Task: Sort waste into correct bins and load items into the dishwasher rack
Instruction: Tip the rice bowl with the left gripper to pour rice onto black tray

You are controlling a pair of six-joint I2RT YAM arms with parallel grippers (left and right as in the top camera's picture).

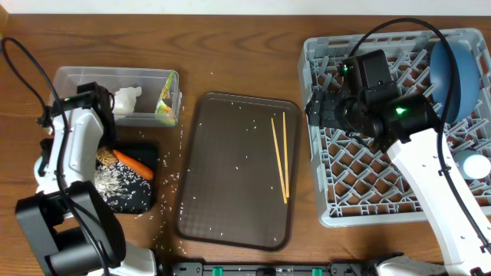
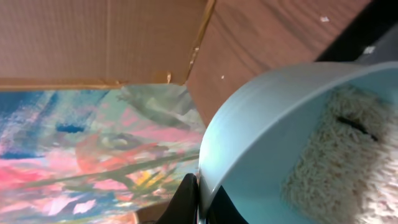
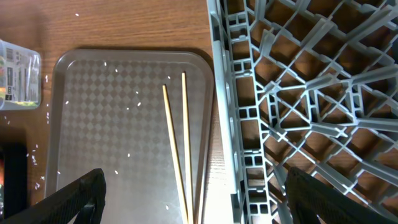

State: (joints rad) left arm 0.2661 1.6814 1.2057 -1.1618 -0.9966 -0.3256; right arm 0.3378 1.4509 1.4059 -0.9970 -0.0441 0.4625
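Note:
My left gripper [image 2: 200,202] is shut on the rim of the light-blue cup [image 2: 261,143], which is tilted with white rice [image 2: 339,155] inside. In the overhead view the left arm [image 1: 77,146] hides the cup, above the black tray [image 1: 146,201] holding a carrot [image 1: 132,162] and a rice pile [image 1: 115,182]. The clear tub [image 1: 115,77] holds the napkin [image 1: 126,100] and the wrapper [image 1: 165,103]. The chopsticks [image 1: 280,157] [image 3: 177,143] lie on the brown tray. My right gripper [image 3: 199,199] [image 1: 318,111] is open and empty over the left edge of the grey rack [image 1: 368,184] [image 3: 298,93]. The dark-blue dish [image 1: 453,73] stands in the rack.
The brown serving tray [image 1: 230,192] [image 3: 112,124] lies mid-table with scattered rice grains. A pale round item [image 1: 474,165] sits in the rack's right side. Loose rice lies on the table around the black tray. A cardboard box fills the upper left of the left wrist view.

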